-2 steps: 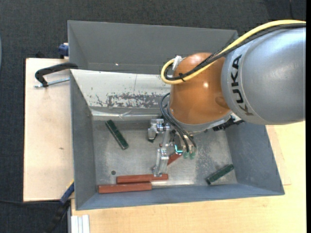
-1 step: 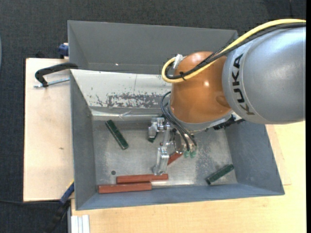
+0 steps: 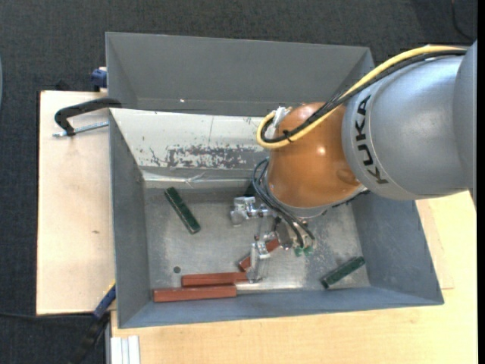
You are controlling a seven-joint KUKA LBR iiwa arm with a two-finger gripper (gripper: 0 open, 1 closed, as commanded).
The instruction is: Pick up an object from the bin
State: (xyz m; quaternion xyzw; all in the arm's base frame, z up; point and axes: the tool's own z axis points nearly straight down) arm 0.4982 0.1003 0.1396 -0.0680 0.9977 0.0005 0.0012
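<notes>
Though the pincer (image 3: 258, 259) hangs low over the grey metal bin's (image 3: 126, 241) floor, whether it is open or closed cannot be told. Just beside it lies a red-brown flat bar (image 3: 208, 280), by the near wall. Nothing appears lifted, so the pick seems yet to be made.

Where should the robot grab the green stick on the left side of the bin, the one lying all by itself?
Grab the green stick around its middle, coming straight down from above. It lies flat and slanted on the floor of the bin, with bare space along both long sides, so pinching across its narrow width should fit best.
</notes>
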